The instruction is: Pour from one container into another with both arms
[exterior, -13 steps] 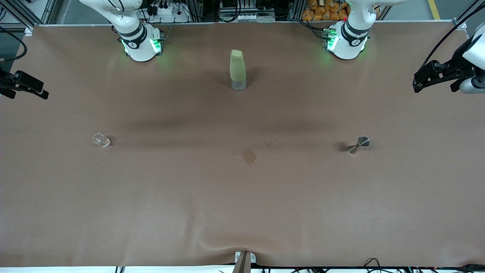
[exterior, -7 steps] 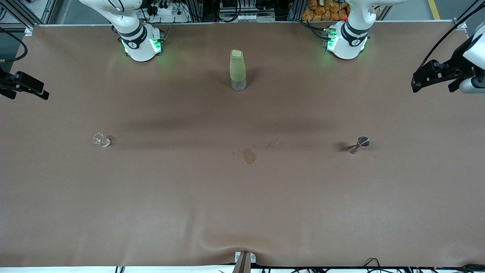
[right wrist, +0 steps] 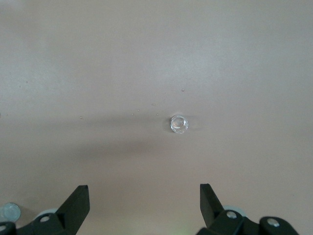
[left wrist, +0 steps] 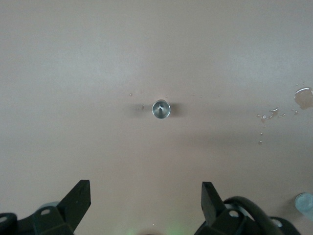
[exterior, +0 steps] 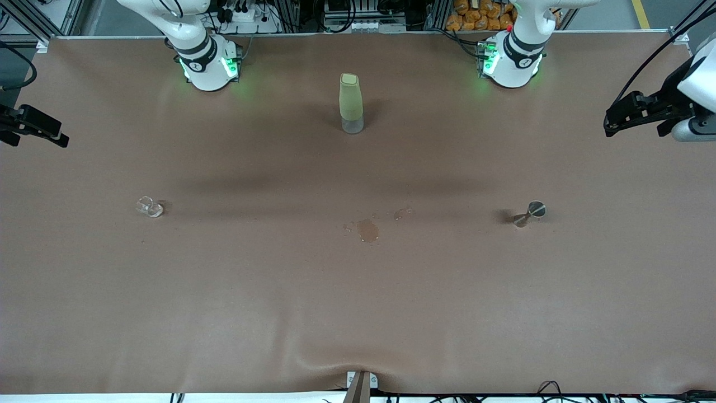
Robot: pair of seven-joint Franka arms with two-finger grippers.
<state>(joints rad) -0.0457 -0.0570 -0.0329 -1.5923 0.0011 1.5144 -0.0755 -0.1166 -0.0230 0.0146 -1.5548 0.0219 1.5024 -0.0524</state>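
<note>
My left tool (exterior: 609, 124) hangs at the right edge of the frame and my right tool (exterior: 62, 140) at the left edge, both spread wide and holding nothing. The glass cup (exterior: 149, 207) stands at middle left on the brown counter (exterior: 358, 313). The steel jigger (exterior: 530, 213) stands at middle right, with a small puddle (exterior: 368, 230) between them.

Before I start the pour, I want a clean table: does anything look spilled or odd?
Yes: a small wet puddle with scattered droplets marks the table between the glass cup and the steel jigger, both upright.
</note>
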